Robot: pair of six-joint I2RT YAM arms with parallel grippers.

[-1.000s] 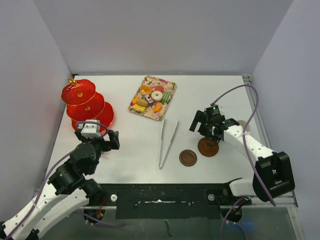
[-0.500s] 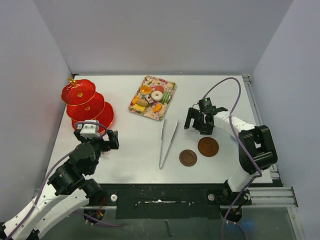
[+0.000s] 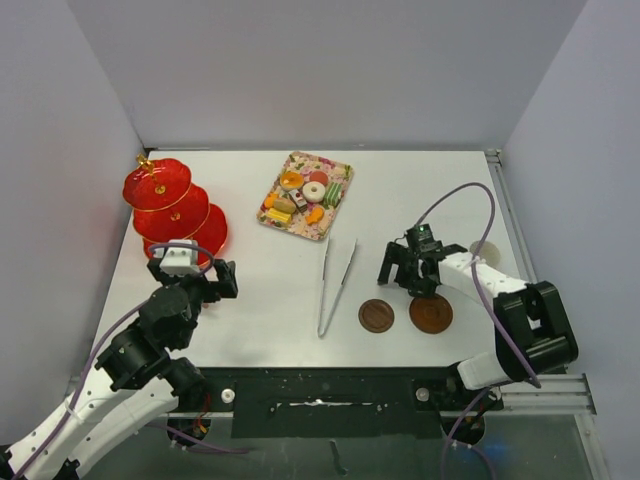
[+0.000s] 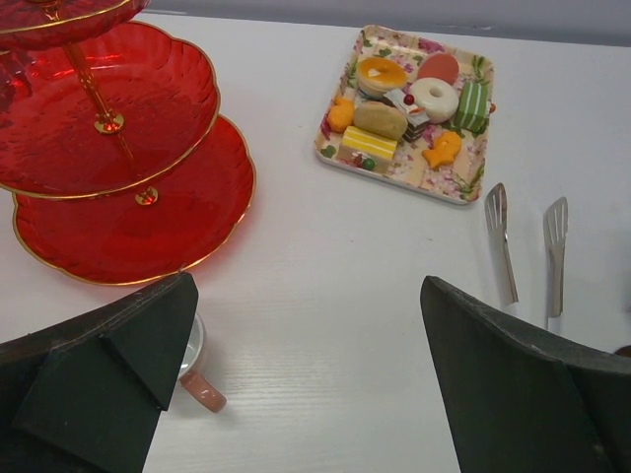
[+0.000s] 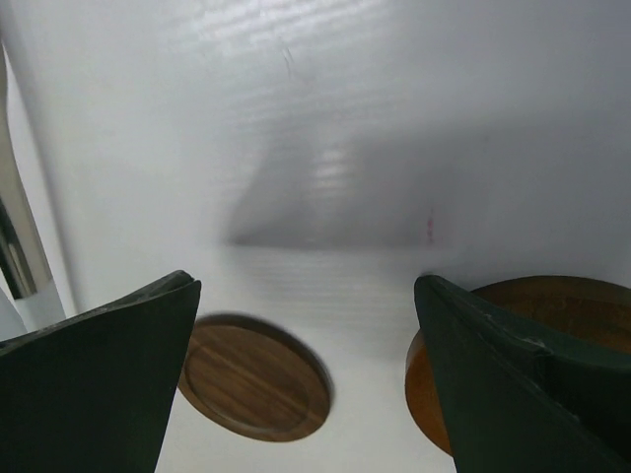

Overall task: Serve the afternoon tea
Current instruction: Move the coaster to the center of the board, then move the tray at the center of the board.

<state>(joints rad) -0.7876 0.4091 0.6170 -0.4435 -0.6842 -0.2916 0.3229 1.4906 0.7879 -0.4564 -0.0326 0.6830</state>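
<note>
Top external view: the little cakes and sweets (image 3: 305,193) are sitting together on a flowery tray (image 3: 341,170), and the tray is lying at the far middle of the white tabletop (image 3: 270,290). Well apart from them, at the far left corner, the red stand (image 3: 170,208) is standing with its three see-through plates and a gold handle on top. The darker saucer (image 3: 376,315) and the lighter saucer (image 3: 431,313) are lying flat near the front edge, side by side but not touching. Silver tongs (image 3: 336,284) are lying between the tray and the saucers, with their wide ends pointing to the tray. The right claw (image 3: 404,274) is hanging just behind the saucers with its two fingers spread wide, and it is holding nothing. In the right wrist view, the darker saucer is showing between the two fingers, and one finger is covering part of the lighter saucer. The left claw (image 3: 193,277) is hanging near the front of the red stand, wide open too, and holding nothing. In the left wrist view, the pink cup (image 4: 204,391) is peeking out from under one finger, just in front of the stand's lowest plate, and most of it is hiding.
</note>
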